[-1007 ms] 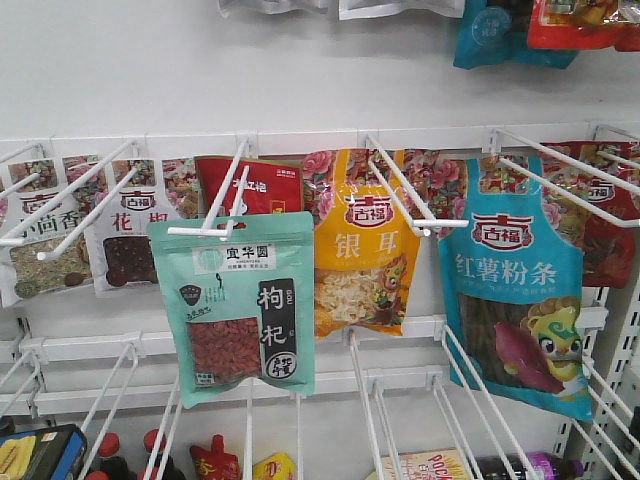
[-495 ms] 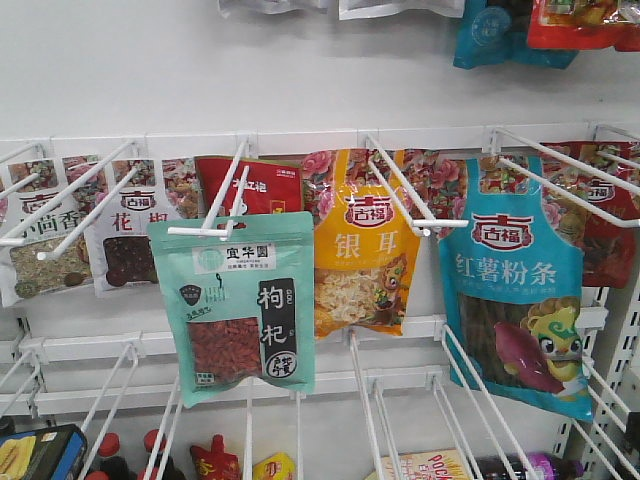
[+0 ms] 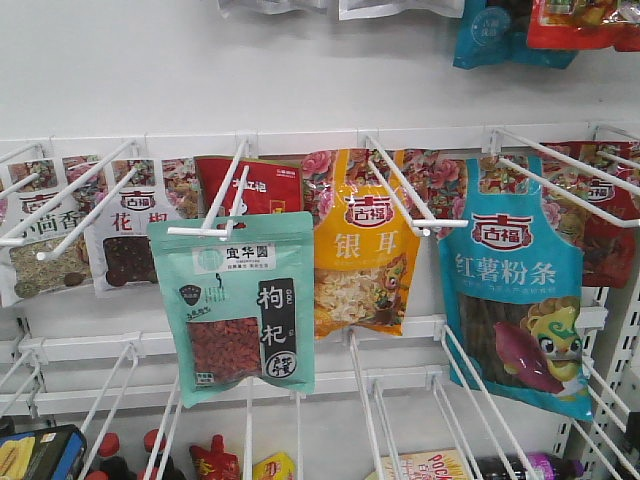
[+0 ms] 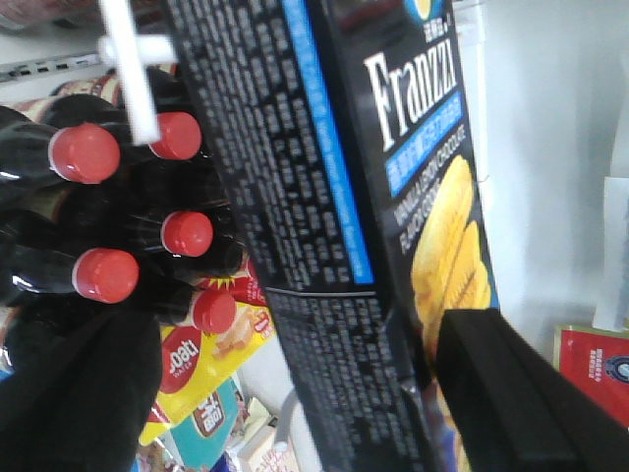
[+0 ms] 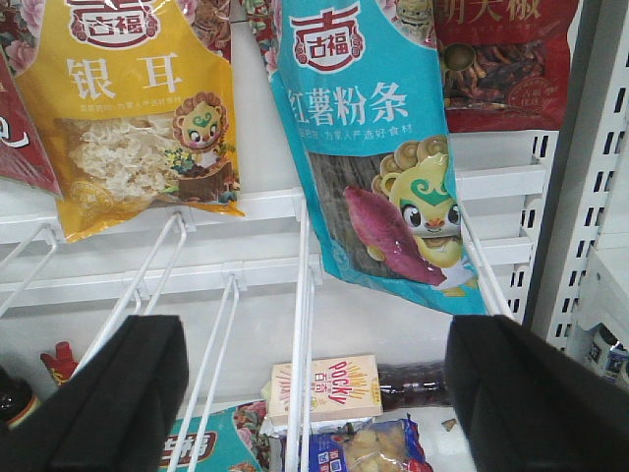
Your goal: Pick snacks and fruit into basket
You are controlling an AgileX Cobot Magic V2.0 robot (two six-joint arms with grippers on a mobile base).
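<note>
The teal snack pouch (image 3: 232, 305) hangs from a hook (image 3: 212, 205) mid-rack (image 3: 300, 141). The left claw (image 4: 295, 339) and right claw (image 5: 314, 334) are both spread wide.

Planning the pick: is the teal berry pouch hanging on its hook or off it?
Hanging: the teal pouch dangles from the white hook.

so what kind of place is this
Most likely a grocery or convenience store shelf: printed pouches hang on white wire hooks, red-capped bottles are packed together below, and a biscuit box lies on a lower shelf.
</note>
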